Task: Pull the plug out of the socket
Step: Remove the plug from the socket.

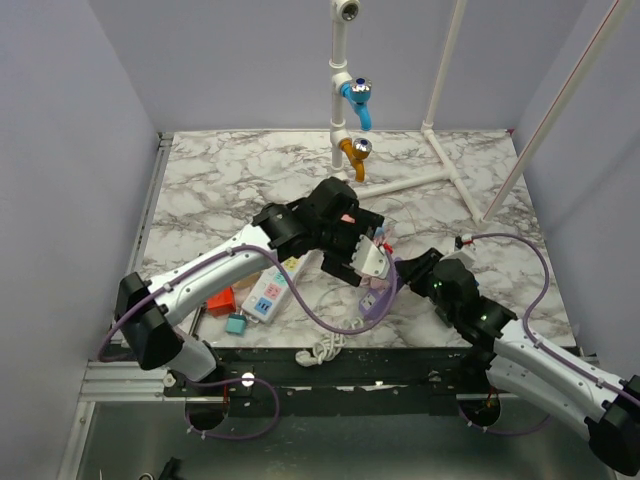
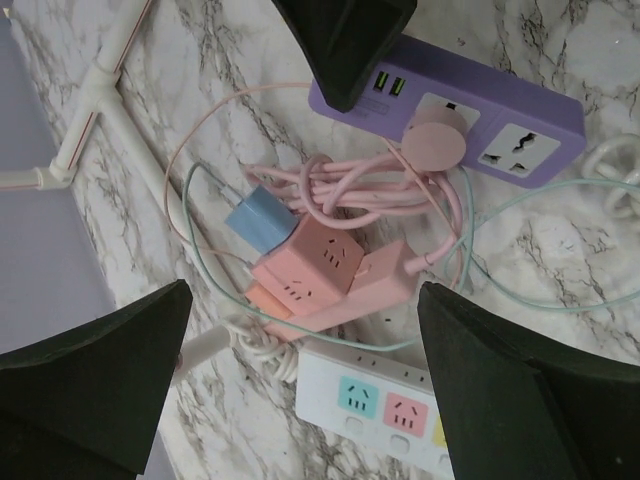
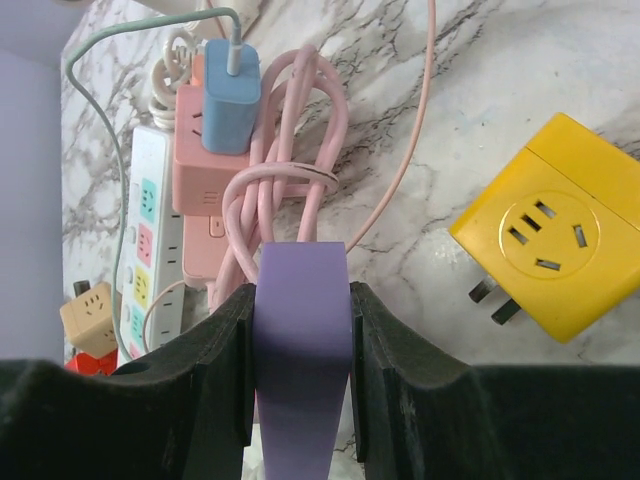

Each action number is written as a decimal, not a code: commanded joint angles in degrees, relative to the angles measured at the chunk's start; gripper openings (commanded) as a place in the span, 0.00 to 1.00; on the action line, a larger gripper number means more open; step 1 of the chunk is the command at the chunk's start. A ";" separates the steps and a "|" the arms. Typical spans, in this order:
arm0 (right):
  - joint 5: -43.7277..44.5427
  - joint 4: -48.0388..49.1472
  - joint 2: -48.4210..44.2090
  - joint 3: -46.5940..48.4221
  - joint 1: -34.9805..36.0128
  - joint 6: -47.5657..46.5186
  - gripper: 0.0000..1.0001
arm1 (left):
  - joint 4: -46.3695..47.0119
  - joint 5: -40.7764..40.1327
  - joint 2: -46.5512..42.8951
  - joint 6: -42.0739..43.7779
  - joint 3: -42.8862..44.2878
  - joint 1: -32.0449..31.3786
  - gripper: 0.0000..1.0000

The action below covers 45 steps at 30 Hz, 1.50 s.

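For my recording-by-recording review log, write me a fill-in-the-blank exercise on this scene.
The right end effector is shut on the ____ power strip. The round plug seated in that strip is ____. The charger plugged into the pink socket block is ____. The left end effector is not shut but ____.
Missing words: purple; pink; blue; open.

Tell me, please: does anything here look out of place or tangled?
Yes: the pink cable lies in a knotted bundle beside the purple power strip, a green cable looping around it. Pulling the pink plug may drag it along.
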 commanded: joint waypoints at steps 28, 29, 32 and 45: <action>-3.78 7.21 -3.91 3.23 0.20 -1.15 0.01 | 7.99 13.41 14.34 17.50 -3.46 -3.89 0.98; -3.76 7.21 -4.26 3.36 0.20 -1.03 0.01 | 8.86 13.07 14.36 17.73 -4.28 -3.98 0.97; -3.77 6.70 -4.86 3.74 0.18 -0.90 0.01 | 10.92 10.72 14.73 19.34 -5.92 -4.48 0.88; -4.68 6.80 -3.94 3.76 0.14 0.53 0.01 | 13.88 5.70 15.62 18.78 -7.58 -5.74 0.47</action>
